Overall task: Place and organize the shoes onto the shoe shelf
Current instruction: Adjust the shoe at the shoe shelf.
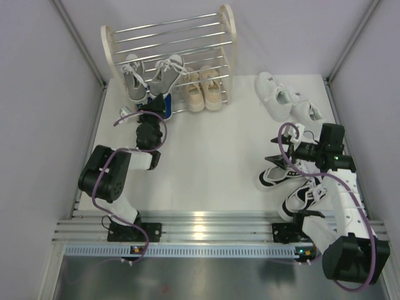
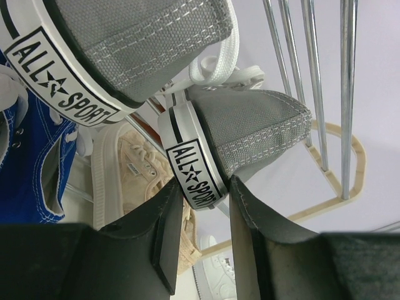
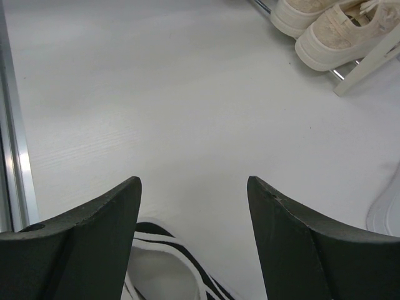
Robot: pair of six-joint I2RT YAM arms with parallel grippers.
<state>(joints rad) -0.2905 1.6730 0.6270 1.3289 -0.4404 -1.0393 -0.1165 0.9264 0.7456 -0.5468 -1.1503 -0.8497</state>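
The shoe shelf stands at the back. Two grey shoes lie on a rod tier, and a beige pair sits lower down. My left gripper is shut on the heel of the right-hand grey shoe, its fingers pinching the "ALL SPORT" heel band. A blue shoe lies beside it. My right gripper hangs open over the heel end of a black-and-white shoe, not touching it. The other black-and-white shoe lies nearer the arm's base.
A white pair lies on the table right of the shelf. Chrome rods and the cream side panel are close to the held shoe. Grey walls close in both sides, and a metal rail runs along the near edge.
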